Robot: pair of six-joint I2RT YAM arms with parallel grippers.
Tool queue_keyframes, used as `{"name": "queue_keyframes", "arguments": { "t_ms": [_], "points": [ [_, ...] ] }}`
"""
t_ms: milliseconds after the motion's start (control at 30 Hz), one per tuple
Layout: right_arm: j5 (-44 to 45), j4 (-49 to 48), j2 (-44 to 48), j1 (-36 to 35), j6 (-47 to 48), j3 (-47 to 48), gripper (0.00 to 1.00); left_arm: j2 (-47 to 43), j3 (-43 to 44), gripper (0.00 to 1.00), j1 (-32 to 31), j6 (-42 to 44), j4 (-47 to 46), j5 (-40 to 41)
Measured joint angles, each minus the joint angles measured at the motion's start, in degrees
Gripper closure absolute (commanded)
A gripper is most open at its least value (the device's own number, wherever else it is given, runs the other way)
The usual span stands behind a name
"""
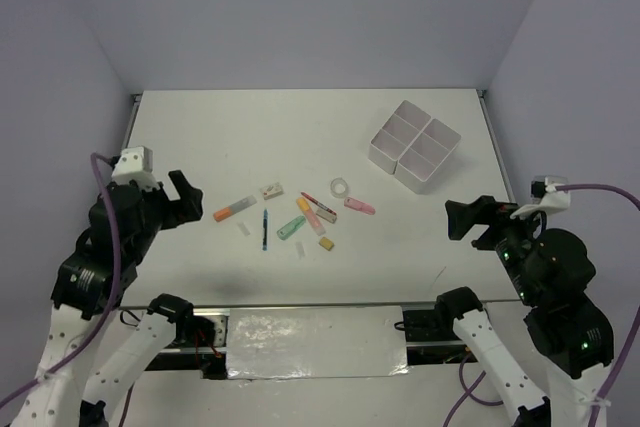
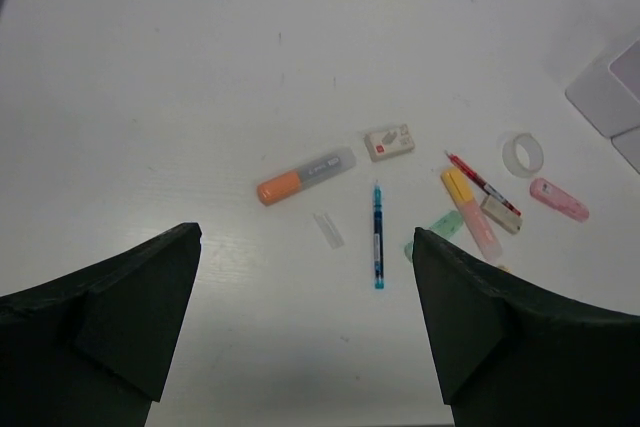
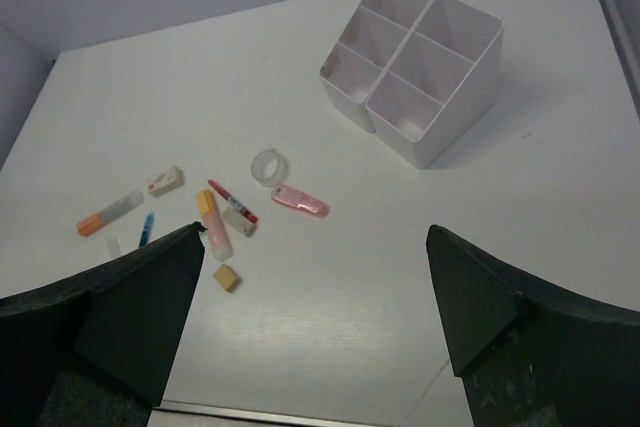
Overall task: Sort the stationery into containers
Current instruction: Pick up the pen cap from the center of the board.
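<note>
Loose small stationery (image 1: 292, 228) — short orange marker (image 1: 234, 210), thin blue pen (image 1: 265, 230), white tape ring (image 1: 340, 187) — lies mid-bench (image 1: 250, 127), well apart from the white six-compartment plastic box (image 1: 414, 144) far right; probably light, stiff, slippery, so pinch mid-barrel; left fingers (image 2: 130, 327) and right fingers (image 3: 130, 317) spread apart, empty.

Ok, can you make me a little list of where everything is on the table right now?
container: white box, six compartments, all empty, far right side
stationery: loose in the middle of the table, none sorted yet
nearest the box: pink marker and tape ring
farthest left: orange marker
left gripper: open, holding nothing
right gripper: open, holding nothing
</note>
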State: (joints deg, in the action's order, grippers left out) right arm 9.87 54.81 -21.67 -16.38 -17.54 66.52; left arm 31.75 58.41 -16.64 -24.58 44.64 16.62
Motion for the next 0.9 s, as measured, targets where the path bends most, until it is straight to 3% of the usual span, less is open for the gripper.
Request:
{"name": "queue_keyframes", "arguments": {
  "t_ms": [133, 433, 667, 900],
  "points": [
    [-1.51, -0.11, -3.37, 0.00, 0.00, -2.43, 0.00, 10.86, -0.20, 0.01, -1.05, -3.08, -1.46, -3.52],
    [-8.09, -0.72, -7.54, 0.00, 0.66, -7.45, 0.00, 32.94, -4.46, 0.01, -14.29, -11.89, -6.67, -1.84],
    [-11.32, -0.94, -6.12, 0.00, 1.14, -8.04, 0.00, 35.01, -4.46, 0.01, -14.91, -16.55, -8.63, 3.39],
    [-12.87, -1.33, -8.15, 0.00, 0.17, -9.86, 0.00, 34.07, -6.05, 0.06, -14.91, -27.43, -5.64, 9.57]
  ]
}}
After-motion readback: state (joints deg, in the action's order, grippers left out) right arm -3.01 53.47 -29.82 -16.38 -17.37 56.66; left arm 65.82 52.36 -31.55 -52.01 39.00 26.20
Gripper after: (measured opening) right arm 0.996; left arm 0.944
